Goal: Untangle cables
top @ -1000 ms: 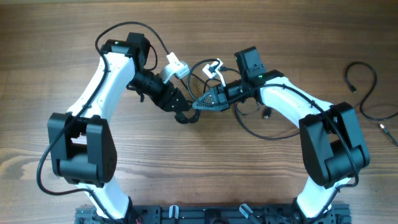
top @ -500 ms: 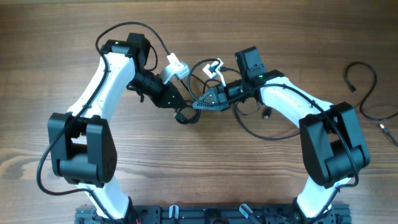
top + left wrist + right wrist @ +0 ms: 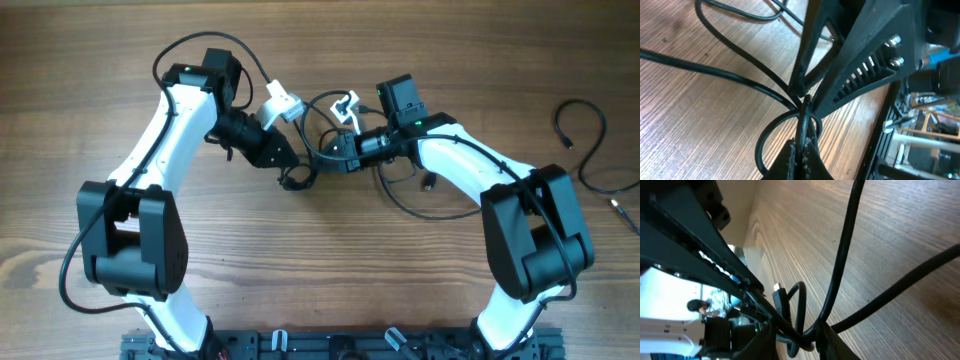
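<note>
Several thin black cables [image 3: 420, 214] lie tangled at the table's centre between my two arms. My left gripper [image 3: 293, 178] is shut on one cord of the tangle. In the left wrist view its jaws [image 3: 802, 152] pinch a cable [image 3: 740, 80] where a small loop forms. My right gripper [image 3: 330, 152] faces it closely from the right. In the right wrist view it [image 3: 797, 342] stands open, with crossing cables [image 3: 840, 265] and a small plug [image 3: 778, 294] running loosely between its fingers. The right gripper's fingers [image 3: 860, 75] fill the upper right of the left wrist view.
A separate black cable [image 3: 603, 125] curls on the wooden table [image 3: 300, 280] at the far right, with another end near the right edge [image 3: 618, 205]. White camera mounts sit on the grippers. A black rail [image 3: 330, 345] runs along the front edge.
My left gripper has closed on a cord of the tangle. My right gripper has opened, letting go of the cables, and moved slightly down.
</note>
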Tool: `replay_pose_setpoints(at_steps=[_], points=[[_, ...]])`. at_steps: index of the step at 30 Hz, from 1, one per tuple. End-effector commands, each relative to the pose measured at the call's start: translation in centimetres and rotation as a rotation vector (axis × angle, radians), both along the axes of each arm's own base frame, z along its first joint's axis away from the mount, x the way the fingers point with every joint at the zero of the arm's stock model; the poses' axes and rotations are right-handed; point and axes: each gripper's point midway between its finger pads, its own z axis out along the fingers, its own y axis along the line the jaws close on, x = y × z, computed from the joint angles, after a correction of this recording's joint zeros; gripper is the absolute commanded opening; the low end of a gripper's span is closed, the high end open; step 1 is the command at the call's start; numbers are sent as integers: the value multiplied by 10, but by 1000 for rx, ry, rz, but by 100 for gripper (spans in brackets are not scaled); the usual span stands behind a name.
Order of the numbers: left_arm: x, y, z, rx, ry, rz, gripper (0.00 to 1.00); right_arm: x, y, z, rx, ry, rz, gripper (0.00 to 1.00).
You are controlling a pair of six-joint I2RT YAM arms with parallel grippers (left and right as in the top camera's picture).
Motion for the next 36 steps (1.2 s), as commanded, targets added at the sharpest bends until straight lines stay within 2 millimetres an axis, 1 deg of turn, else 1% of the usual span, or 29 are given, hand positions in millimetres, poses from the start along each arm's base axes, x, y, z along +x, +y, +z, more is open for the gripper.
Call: replay_pose_setpoints(at_steps=[1,3,5,8,11,13,15,17,19,21,23,26,28,30,31,33,35,36], points=[[5,0,-3,2,57,73,4,5,4,18,36,23,-30,28],[7,0,-3,2,55,82,4,8,6,21,47,31,-44,29],[7,1,-3,2,55,86,4,8,12,28,78,21,-32,29],[9,4,-3,2,56,96,4,-5,25,44,161,4,52,27],[19,12,-6,33,66,166,4,-22,33,64,267,-4,160,21],[27,19,-9,55,69,221,4,-25,34,67,281,2,174,18],[31,23,-9,53,78,256,4,-24,34,67,277,20,168,15],[34,27,-9,53,89,285,4,-22,34,64,264,16,154,12],[36,29,-9,54,97,309,4,-13,35,56,207,41,87,8],[37,32,-9,55,100,317,4,2,33,40,114,53,-20,5],[37,33,-9,57,99,320,4,14,29,24,28,61,-113,4],[37,33,-9,57,99,322,4,28,18,-1,-118,45,-234,4],[37,34,-9,57,99,322,4,35,4,-21,-236,42,-316,4],[37,34,-9,57,99,322,4,39,-6,-32,-312,34,-364,4],[38,34,-9,57,99,322,4,41,-9,-34,-324,31,-376,4],[38,34,-9,57,99,322,4,42,-8,-29,-305,34,-373,4],[38,34,-9,58,99,322,4,42,-2,-15,-260,28,-347,4],[38,34,-9,58,98,322,4,43,2,-4,-231,11,-327,5]])
